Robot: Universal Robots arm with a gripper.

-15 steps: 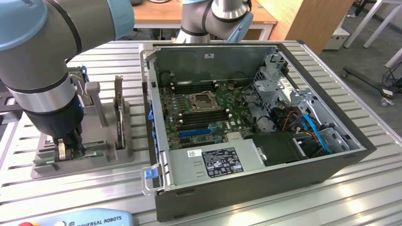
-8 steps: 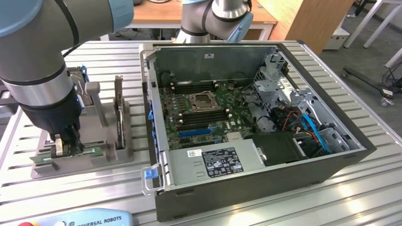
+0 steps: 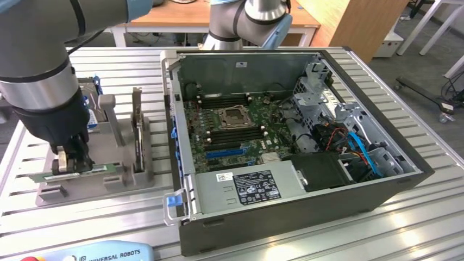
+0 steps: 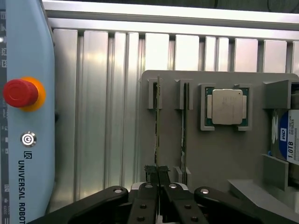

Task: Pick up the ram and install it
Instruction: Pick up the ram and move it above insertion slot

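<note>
The ram [image 3: 98, 169] is a thin green stick held on edge above the front slot of a grey holder [image 3: 108, 185] on the exterior view's left. My gripper [image 3: 73, 162] holds it from above, shut on its top edge. In the wrist view the ram [image 4: 158, 116] shows edge-on as a thin line, with my gripper [image 4: 158, 171] pinching it around its middle. A second, matching stick [image 4: 184, 121] stands in the neighbouring slot, untouched.
The holder [image 4: 215, 154] also carries a square silver processor [image 4: 227, 107] and a hard drive [image 4: 286, 137] with a blue label. The open computer case [image 3: 377, 190] with its motherboard [image 3: 232, 125] lies to the exterior view's right. A teach pendant [image 4: 25, 116] lies beside the holder.
</note>
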